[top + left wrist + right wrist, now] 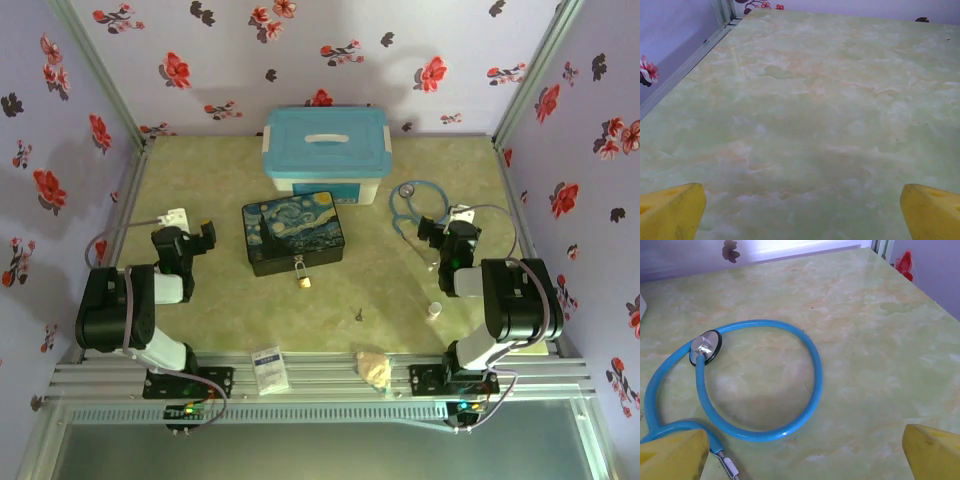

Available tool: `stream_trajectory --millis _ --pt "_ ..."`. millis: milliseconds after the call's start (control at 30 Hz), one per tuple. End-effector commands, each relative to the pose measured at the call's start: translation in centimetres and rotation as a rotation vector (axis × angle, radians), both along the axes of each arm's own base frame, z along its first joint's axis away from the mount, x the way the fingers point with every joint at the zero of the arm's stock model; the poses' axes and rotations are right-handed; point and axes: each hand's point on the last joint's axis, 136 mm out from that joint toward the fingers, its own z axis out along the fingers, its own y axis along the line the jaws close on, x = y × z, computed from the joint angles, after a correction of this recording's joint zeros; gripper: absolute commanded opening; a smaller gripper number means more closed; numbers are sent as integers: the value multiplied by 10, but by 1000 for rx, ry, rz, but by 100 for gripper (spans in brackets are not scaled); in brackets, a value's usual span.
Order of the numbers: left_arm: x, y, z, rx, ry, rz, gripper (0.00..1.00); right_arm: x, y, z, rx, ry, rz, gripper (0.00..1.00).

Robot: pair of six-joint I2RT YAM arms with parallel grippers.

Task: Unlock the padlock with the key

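**Padlock** (303, 280): small brass body with a thin silver shackle. It sits at the middle of the near side of the painted box (293, 233), shackle up against the clasp and body lying on the table (220, 310). Judged light, rigid and smooth, so likely to swing or skid if pushed. Best pinched across the flat faces of the body, with the bottom end left free for the key.

**Key** (358, 315): dark sliver lying flat, nearer than the box and to its right, apart from the padlock. Judged very light, stiff and thin, and awkward to lift off a flat top. Take it by the head, with the blade sticking out.

**Left gripper** (204, 234): left of the box and well apart from it. The arm is folded at the elbow. The yellow fingers (670, 212) are spread wide over bare table and hold nothing.

**Right gripper** (431, 231): right of the box, arm folded the same way. The fingers (932, 450) are wide apart and empty, above a blue stethoscope (815, 375).
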Motion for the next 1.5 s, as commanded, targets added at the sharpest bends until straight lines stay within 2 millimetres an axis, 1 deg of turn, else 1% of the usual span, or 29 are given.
stream_trajectory --millis 0,1100,1200,1300,1367,1433,1467 --pt "9 -4 13 28 -36 -24 100 4 -1 8 -12 -26 11 99" --pt "8 -4 13 28 -39 -19 100 4 -1 9 -4 -32 18 99" --pt "4 4 25 29 -64 30 100 0 6 13 -3 -55 56 99" --pt "0 6 36 31 -65 42 100 -7 0 25 -9 -92 20 99" --pt "-6 11 46 32 -85 80 100 -10 -3 32 -11 -101 4 99" --pt "-13 20 57 29 -103 134 100 -15 -3 41 8 -82 -4 99" --pt "-18 23 63 12 -103 160 100 -17 -3 48 45 -53 -20 99"
